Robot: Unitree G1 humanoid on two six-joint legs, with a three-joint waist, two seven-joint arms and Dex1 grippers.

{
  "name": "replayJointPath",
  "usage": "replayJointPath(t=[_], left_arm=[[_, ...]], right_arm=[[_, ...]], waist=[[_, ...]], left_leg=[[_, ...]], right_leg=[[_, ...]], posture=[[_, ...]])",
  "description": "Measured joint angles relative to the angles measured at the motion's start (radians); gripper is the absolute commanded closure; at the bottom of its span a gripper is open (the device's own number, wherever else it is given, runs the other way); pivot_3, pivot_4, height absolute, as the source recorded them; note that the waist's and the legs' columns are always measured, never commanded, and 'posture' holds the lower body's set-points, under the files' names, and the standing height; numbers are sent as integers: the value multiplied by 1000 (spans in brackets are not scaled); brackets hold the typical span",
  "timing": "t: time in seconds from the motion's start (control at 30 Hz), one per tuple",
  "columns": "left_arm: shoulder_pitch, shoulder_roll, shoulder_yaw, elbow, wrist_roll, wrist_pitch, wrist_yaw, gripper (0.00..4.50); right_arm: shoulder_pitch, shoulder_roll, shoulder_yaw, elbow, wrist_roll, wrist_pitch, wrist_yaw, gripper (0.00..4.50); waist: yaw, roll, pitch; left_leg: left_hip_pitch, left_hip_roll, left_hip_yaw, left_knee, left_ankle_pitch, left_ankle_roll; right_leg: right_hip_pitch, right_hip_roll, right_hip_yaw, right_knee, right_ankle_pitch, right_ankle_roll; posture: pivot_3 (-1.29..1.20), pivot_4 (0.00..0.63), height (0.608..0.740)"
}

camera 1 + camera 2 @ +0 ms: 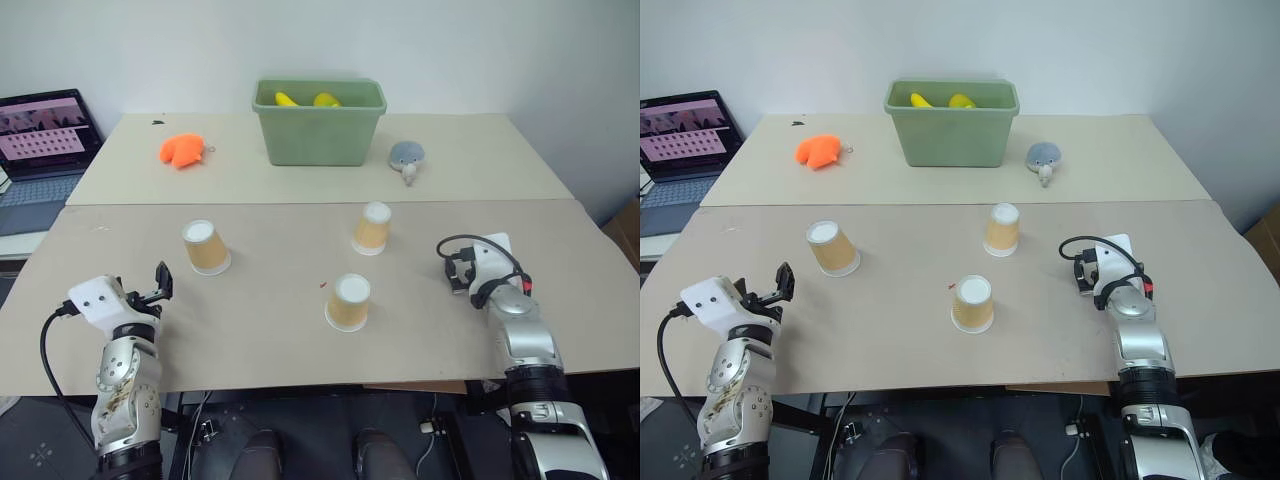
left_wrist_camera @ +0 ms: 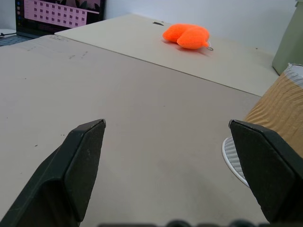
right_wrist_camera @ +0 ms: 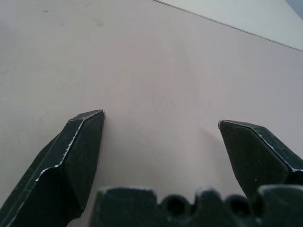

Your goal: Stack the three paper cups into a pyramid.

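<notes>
**Three cups still scattered, both grippers wide and empty**

Left eye view first: the three paper cups all sit upside down on the tan table (image 1: 120, 330), white bases up. One is left of centre (image 1: 206, 247), one right of centre (image 1: 371, 228), and one lower, near the middle of the frame (image 1: 348, 302). They're well apart from each other, so no pyramid yet, not even a base pair. Upside down makes sense to me: the wide rim gives a steady footing for stacking. The left gripper (image 1: 160, 283) sits at lower left, the right gripper (image 1: 457, 268) at middle right, each hanging over bare table with nothing held.

Right eye view is the same layout. At the top you get the green bin (image 1: 951, 135) with yellow things inside, the orange plush toy (image 1: 818, 150) to its left, a grey plush (image 1: 1044, 156) to its right, and a laptop (image 1: 685, 140) at the far left edge.

Left wrist view adds what the head camera can't: the fingers (image 2: 75, 165) stand wide apart with only table between them, and the nearest cup (image 2: 279, 109) pokes in at the right edge, beside one finger, probably the first pick.

Right wrist view: fingers (image 3: 75, 151) spread just as wide, plain table ahead.
</notes>
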Motion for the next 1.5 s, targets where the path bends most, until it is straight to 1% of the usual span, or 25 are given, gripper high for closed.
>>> replayJointPath(t=[0.13, 0.17, 0.37, 0.43, 0.5, 0.57, 0.63, 0.7, 0.73, 0.77, 0.8, 0.83, 0.87, 0.93, 0.97, 1.03, 1.1, 1.17, 1.3, 1.5], left_arm=[[-9, 20, 1, 0, -18, 14, -26, 52], [-13, 43, 2, -16, -40, 35, -46, 52], [-9, 94, 6, -121, -88, 104, -78, 52], [-9, 98, 8, -131, -99, 114, -78, 52], [-6, 100, 9, -135, -102, 128, -79, 52], [-4, 111, 8, -137, -112, 148, -90, 52], [-3, 120, 2, -149, -119, 161, -108, 52], [4, 150, -22, -191, -158, 210, -160, 52], [6, 156, -26, -198, -162, 217, -167, 52], [1, 164, -46, -223, -183, 236, -196, 52], [19, 194, -69, -253, -216, 272, -247, 52], [64, 263, -101, -307, -275, 325, -331, 52], [91, 310, -133, -360, -319, 367, -405, 52], [121, 396, -180, -447, -386, 422, -518, 52], [126, 419, -187, -473, -403, 436, -553, 52], [149, 511, -197, -512, -428, 464, -640, 52], [154, 563, -200, -520, -429, 478, -701, 52], [148, 583, -205, -519, -430, 483, -737, 52], [118, 589, -209, -510, -427, 483, -761, 52], [111, 589, -219, -511, -423, 483, -762, 52]], right_arm=[[-2, 0, 0, 4, 0, 0, -3, 0], [-7, 1, 0, 9, 0, -2, -4, 0], [-7, -8, -2, 11, 13, -4, 16, 0], [4, -41, -11, 5, 31, -5, 69, 0], [51, -93, -26, -57, 83, -2, 173, 0], [100, -167, -51, -160, 181, 37, 330, 0], [118, -217, -70, -252, 260, 94, 434, 0], [158, -291, -82, -419, 420, 211, 586, 0], [161, -299, -82, -443, 440, 223, 603, 0], [158, -307, -81, -541, 514, 260, 669, 0], [164, -322, -80, -600, 580, 305, 704, 0], [162, -328, -71, -671, 657, 357, 735, 0], [147, -328, -61, -731, 712, 389, 754, 0], [105, -328, -26, -792, 760, 416, 765, 0], [96, -328, -18, -807, 767, 421, 766, 0], [69, -324, 23, -802, 764, 425, 766, 0], [45, -308, 59, -769, 747, 422, 765, 0], [23, -300, 95, -722, 707, 400, 766, 0], [14, -302, 161, -629, 595, 322, 797, 0], [19, -302, 217, -581, 524, 254, 871, 0]], waist=[[0, 0, 0], [-1, 0, 0], [-1, 0, 0], [1, 2, 1], [7, 4, 2], [8, 5, 3], [4, 5, 3], [0, 5, 3], [-1, 5, 3], [-5, 5, 3], [-5, 4, 3], [-7, 5, 4], [-7, 5, 4], [-4, 5, 5], [-2, 6, 5], [2, 6, 5], [4, 6, 5], [5, 6, 5], [8, 6, 6], [6, 6, 6]], left_leg=[[0, 0, 0, 0, 0, 0], [0, 0, 0, 0, 0, 0], [0, 0, 0, 0, 0, 0], [-1, 0, 0, 0, 0, 0], [-3, 0, -1, 0, 0, 0], [-4, 0, -1, 0, -1, 1], [-3, 0, 0, 0, -1, 1], [-3, 1, -1, 0, -1, 1], [-3, 1, -1, 0, -1, 1], [-1, 2, -1, 0, -1, 1], [-2, 1, -1, 0, -1, 1], [-3, 2, -1, 0, -1, 1], [-2, 2, -1, 0, -1, 1], [-3, 1, -1, 0, -1, 1], [-3, 1, -1, 0, -1, 1], [-2, 1, -1, 0, -1, 1], [-2, 1, 0, 0, -1, 1], [-3, 1, 0, 0, -1, 1], [-5, 1, 0, 0, -1, 1], [-4, 1, 0, 0, -1, 1]], right_leg=[[0, 0, 0, 0, 0, 0], [0, 0, 0, 0, 0, 0], [0, 0, 0, 0, 0, 0], [0, 0, 0, -1, 0, 0], [-1, 0, -1, -2, 0, 0], [-1, -1, -1, -3, 0, 0], [-1, 0, -1, -3, 0, 0], [0, 1, -1, -2, 0, 0], [0, 1, -1, -2, 0, 0], [1, 2, -1, -3, 0, 0], [0, 1, -1, -3, 0, 0], [-1, 2, 0, -3, 0, 0], [-1, 1, 0, -3, 0, 0], [-1, 1, -1, -4, 0, 0], [0, 1, -1, -4, 0, 0], [0, 1, -1, -4, 0, 0], [0, 1, -1, -4, 0, 0], [-1, 1, -1, -4, 0, 0], [-2, 1, -1, -4, 0, 0], [-2, 1, -1, -4, 0, 0]], posture=[[0, 150, 732], [0, 150, 732], [0, 150, 732], [0, 150, 732], [0, 150, 732], [0, 150, 732], [0, 150, 732], [0, 150, 732], [0, 150, 732], [0, 150, 732], [0, 150, 732], [0, 150, 732], [0, 150, 732], [0, 150, 732], [0, 150, 732], [0, 150, 732], [0, 150, 732], [0, 150, 732], [0, 150, 732], [0, 150, 732]])
